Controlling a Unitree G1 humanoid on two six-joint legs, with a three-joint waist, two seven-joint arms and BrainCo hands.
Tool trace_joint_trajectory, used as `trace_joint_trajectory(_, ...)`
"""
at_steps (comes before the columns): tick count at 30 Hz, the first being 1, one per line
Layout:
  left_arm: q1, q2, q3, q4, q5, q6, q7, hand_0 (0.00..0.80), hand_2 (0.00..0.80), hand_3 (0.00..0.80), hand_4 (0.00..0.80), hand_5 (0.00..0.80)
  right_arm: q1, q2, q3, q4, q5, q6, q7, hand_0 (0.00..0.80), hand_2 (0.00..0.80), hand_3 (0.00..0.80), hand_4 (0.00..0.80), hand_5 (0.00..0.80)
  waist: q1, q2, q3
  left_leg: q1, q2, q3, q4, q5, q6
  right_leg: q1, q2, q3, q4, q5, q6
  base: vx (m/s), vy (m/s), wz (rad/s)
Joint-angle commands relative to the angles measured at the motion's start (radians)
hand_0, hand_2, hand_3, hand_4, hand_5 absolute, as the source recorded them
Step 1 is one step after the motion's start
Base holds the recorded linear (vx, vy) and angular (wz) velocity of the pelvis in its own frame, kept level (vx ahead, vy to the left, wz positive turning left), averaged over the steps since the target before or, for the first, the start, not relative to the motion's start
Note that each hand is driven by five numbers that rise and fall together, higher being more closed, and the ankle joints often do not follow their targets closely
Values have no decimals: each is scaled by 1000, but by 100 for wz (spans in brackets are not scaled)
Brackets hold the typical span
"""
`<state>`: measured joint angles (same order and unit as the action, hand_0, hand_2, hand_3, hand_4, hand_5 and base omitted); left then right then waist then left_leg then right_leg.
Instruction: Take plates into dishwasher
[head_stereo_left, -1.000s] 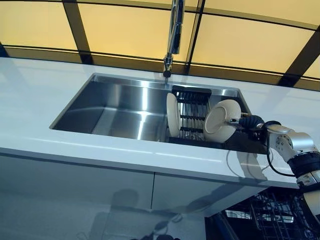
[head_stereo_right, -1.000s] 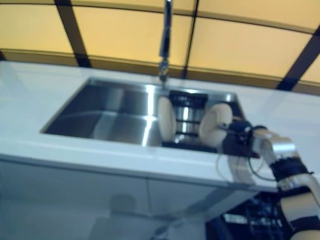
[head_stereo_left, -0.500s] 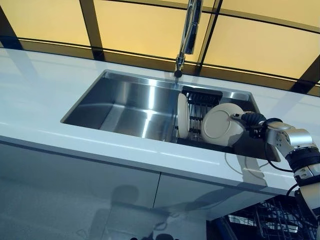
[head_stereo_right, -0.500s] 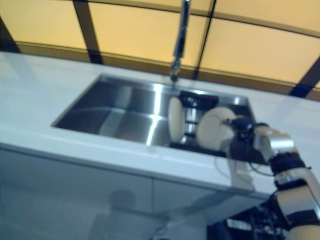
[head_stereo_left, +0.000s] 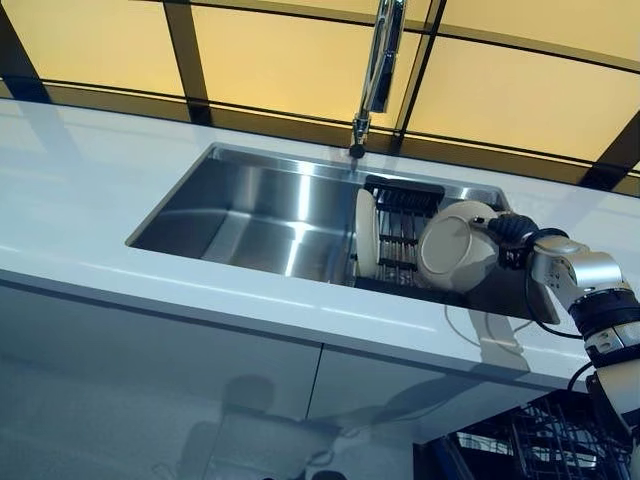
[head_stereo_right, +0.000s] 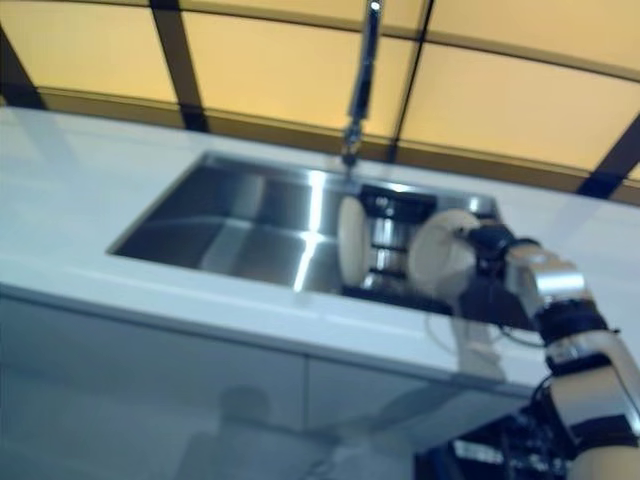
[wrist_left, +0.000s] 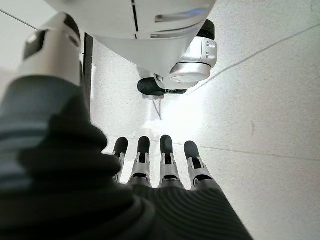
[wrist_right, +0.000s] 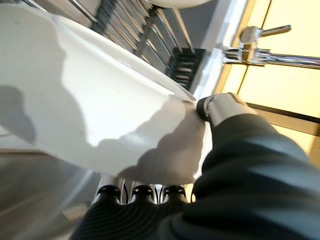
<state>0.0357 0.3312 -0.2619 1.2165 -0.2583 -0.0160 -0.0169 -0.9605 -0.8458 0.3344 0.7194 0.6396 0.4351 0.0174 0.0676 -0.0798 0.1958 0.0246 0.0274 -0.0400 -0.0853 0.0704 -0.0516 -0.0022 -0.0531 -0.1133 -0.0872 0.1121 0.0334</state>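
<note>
a cream plate, pinched at its rim by the right hand, has been lifted slightly from the dish rack in the sink, a second plate left racked, the left hand hanging relaxed.

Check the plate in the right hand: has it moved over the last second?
Yes. The plate pinched by the right hand has drawn away from the plate still standing in the rack, toward the sink's right end and slightly up.
</note>
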Motion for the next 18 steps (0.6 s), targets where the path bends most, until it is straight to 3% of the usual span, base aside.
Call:
trace_joint_trajectory(1,-11,15,-44,34,-8,-7,15,0,0,0,0,0,-166,-98,83,-21,8,-86,-46,800,800,800,800,800,16,-38,-56,39,-20,37,-2,-68,11,22,-43,3,0,8,95,-6,30,-4)
trace_joint_trajectory(18,-33,14,-55,54,2,13,13,0,0,0,0,0,-394,-247,249,76,-66,-92,-36,800,800,800,800,800,-22,-80,-118,67,-29,70,-2,-77,26,27,-23,57,0,28,104,-27,39,-11)
